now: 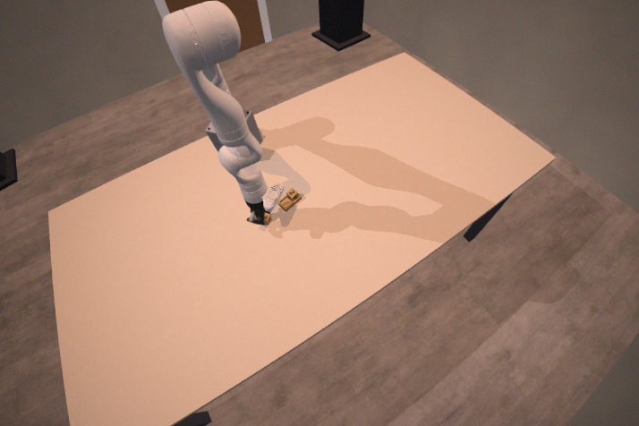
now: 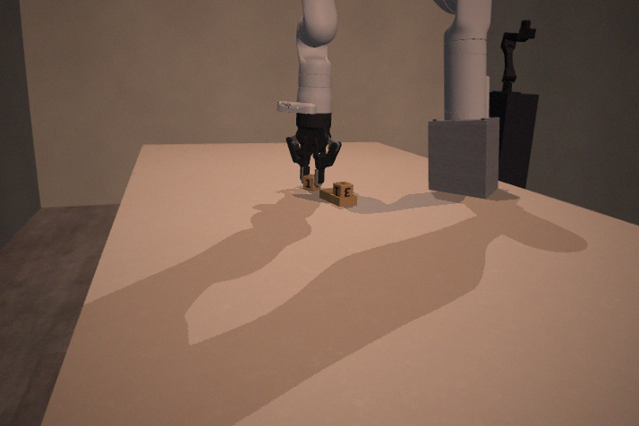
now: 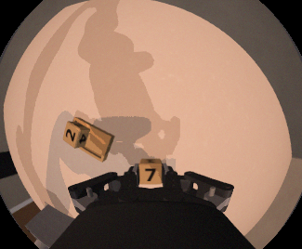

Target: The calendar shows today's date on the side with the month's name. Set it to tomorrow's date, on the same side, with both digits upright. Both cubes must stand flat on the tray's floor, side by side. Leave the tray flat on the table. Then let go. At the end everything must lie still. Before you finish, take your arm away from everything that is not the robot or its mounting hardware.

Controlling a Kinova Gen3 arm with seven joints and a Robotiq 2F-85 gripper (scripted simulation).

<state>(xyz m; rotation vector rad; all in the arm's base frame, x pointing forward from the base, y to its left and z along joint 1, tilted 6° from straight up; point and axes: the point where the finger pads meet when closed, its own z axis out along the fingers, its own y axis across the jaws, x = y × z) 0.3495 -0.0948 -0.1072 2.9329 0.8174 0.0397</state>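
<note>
"Gripper (image 1: 261,220) (image 2: 311,178) (image 3: 151,169) first: wide or narrow?"

"Partly narrowed, with one wooden cube (image 1: 267,218) (image 2: 308,183) (image 3: 151,176) held between its fingers; that cube shows a 7 to the wrist view and a 1 to the exterior; I can't tell whether it touches the table (image 1: 206,282) (image 2: 413,307) (image 3: 217,102)."

"And the calendar?"

"Its tray (image 1: 287,203) (image 2: 347,201) (image 3: 109,150) lies flat on the table, near the gripper; the other cube (image 1: 293,193) (image 2: 343,189) (image 3: 75,134) sits at one end, a 2 visible from above."
</note>
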